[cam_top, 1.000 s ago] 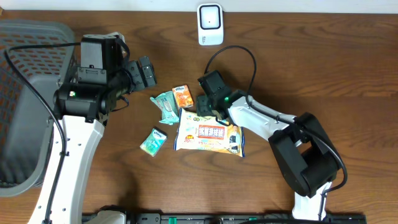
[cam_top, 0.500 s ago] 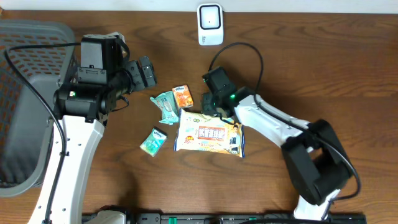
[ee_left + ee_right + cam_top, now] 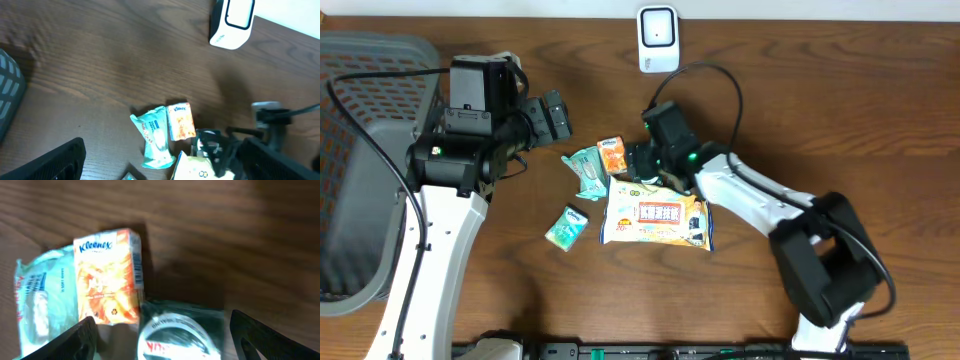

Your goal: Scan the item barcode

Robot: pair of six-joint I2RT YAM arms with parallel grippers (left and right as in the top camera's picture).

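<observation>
Over the last second the right end effector (image 3: 162, 316) has slid leftward from the top edge of the big wipes pack (image 3: 657, 218) and now sits just beside the orange tissue pack (image 3: 107, 277). Its fingers are spread wide, straddling a small dark pack (image 3: 172, 335) with a round white lid. That pack lies on the bench (image 3: 840, 110), ungripped. Nothing has been lifted, so the pick is probably only being lined up, and the scanner (image 3: 658, 39) is well apart at the far edge. The left end effector (image 3: 556, 116) has not moved and hangs open and empty.
</observation>
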